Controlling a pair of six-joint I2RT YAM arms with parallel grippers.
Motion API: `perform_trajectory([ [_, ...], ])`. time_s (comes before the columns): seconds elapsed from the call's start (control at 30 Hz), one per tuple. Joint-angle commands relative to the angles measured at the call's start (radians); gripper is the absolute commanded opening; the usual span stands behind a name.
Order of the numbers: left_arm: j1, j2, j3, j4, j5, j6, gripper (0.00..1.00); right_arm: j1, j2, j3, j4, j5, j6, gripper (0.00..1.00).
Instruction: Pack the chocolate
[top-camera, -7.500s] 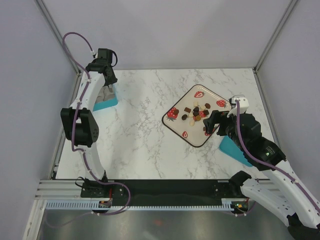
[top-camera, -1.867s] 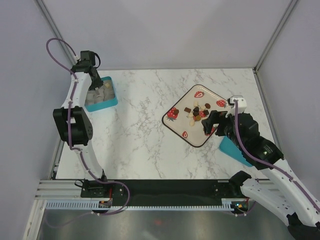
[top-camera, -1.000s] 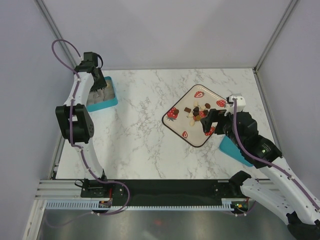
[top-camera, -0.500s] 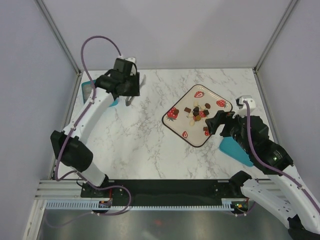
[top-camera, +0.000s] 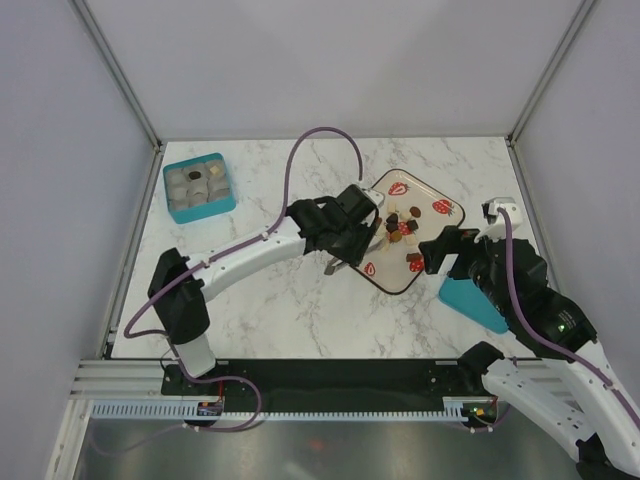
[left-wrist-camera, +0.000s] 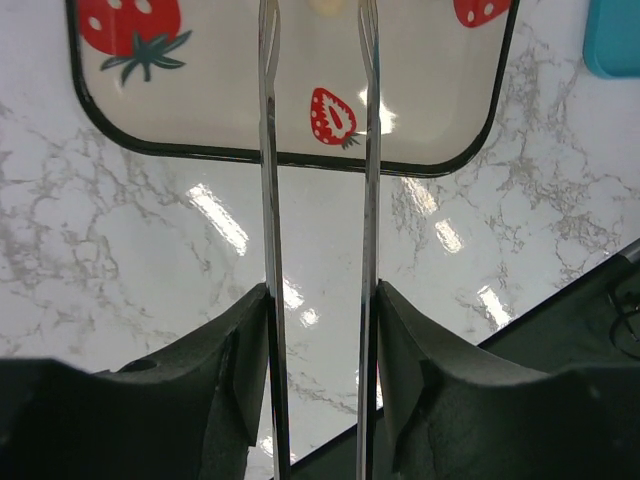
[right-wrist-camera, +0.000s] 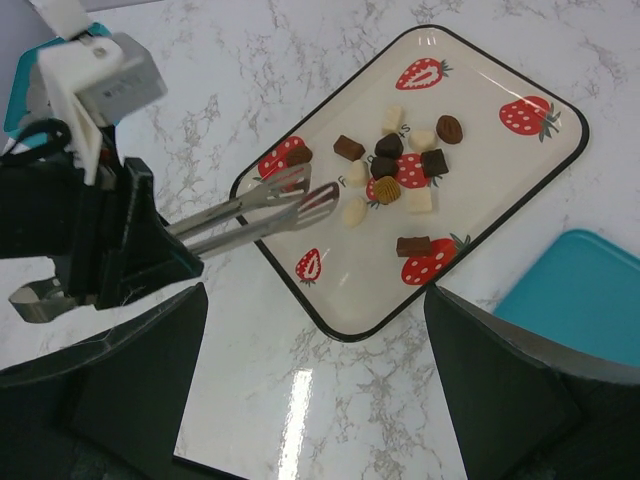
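Marble-patterned table (top-camera: 290, 310). Left arm stretched far across it. Left gripper (left-wrist-camera: 318, 330) clamps thin metal tongs (left-wrist-camera: 267, 180); blades narrowly parted, bare, over square strawberry-print plate (right-wrist-camera: 480, 190); tips cut off in left wrist view. Chocolate (right-wrist-camera: 388, 168): small dark, brown and pale pieces clustered mid-plate. Right gripper (top-camera: 446, 251) hovers at plate's right edge, jaws spread wide, empty. Teal lid (top-camera: 462, 297) partly hidden under right arm.
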Motion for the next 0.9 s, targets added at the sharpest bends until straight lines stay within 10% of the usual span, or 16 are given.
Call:
perform_trajectory([
  [0.0,-0.043,0.041,0.023,0.046,-0.033,-0.046,0.51,0.002,-0.026,0.038,-0.009,0.027,0.004,0.98],
  [0.87,-0.076,0.175,0.029,0.084,-0.105,-0.024,0.53,0.002,-0.093,0.07,-0.045,0.039,0.014,0.98],
])
